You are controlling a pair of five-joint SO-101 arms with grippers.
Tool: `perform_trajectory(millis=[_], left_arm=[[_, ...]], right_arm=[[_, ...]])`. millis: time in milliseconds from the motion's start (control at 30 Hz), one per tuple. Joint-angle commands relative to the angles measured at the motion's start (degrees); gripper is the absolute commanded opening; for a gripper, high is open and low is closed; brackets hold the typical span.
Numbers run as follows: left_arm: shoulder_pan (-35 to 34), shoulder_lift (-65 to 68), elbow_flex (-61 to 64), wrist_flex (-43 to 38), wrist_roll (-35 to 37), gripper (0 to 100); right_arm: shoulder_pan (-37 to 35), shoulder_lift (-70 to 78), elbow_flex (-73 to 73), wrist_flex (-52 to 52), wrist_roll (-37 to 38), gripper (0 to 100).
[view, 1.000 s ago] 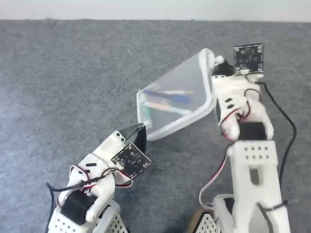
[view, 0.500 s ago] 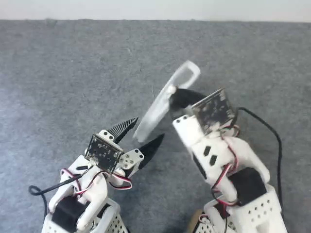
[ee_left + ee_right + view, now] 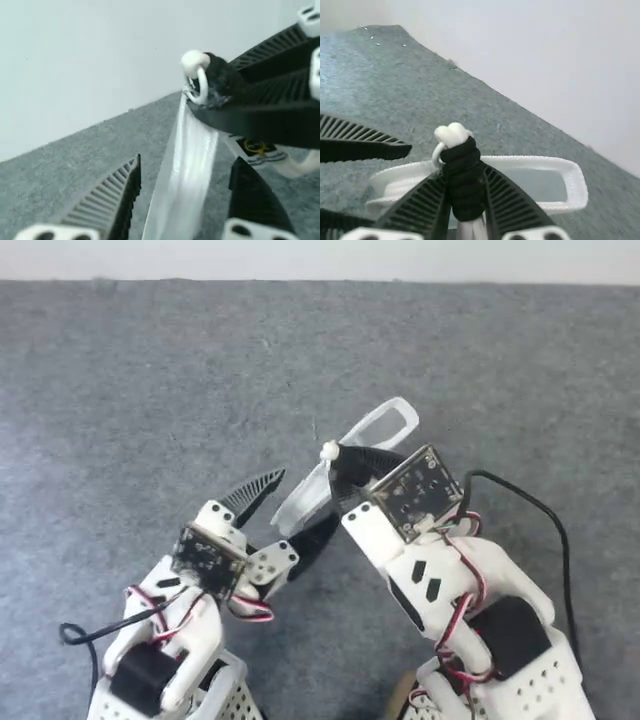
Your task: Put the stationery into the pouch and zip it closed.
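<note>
Item one, the table: I see it covered edge to edge in a grey, felt-like carpet with a short, flecked pile. Item two, the room: a plain pale wall meets the far edge of the table, and in both wrist views it rises blank behind the carpet. Item three, the pouch: translucent with a white border, held edge-on and tilted near the middle of the table between my two arms. I cannot make out its contents at this angle, nor whether its lower end touches the carpet. Item four, the zip pull: a white bead and ring on a dark tab at the top of the pouch. Item five, the right pincer: clamped together on the zip pull. Item six, the left pincer: its fingers are apart, one on each side of the pouch's lower stretch, not touching it. Item seven, a black cable looping off the right arm above the carpet.
</note>
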Motion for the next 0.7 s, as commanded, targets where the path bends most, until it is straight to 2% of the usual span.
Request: perform_trajectory(millis=[0, 133, 333, 500, 667], left_arm=[[-0.3, -0.1, 3.4, -7.0, -1.8, 27], [0.2, -0.1, 8.0, -11.8, -3.3, 22], [2.7, -0.4, 11.6, -19.6, -3.3, 2], [0.1, -0.4, 9.2, -13.5, -5.9, 1], [-4.9, -0.4, 2.2, -4.8, -11.3, 1]], right_arm=[[-0.7, -1.0, -3.0, 3.0, 2.4, 0.6], [-0.7, -1.0, -3.8, 4.3, 2.5, 0.6], [1.6, -0.9, -3.8, 4.1, 2.6, 0.6], [7.7, -0.5, -3.8, 2.2, 2.1, 0.6], [8.7, -0.4, -3.7, 1.7, 1.6, 0.6]])
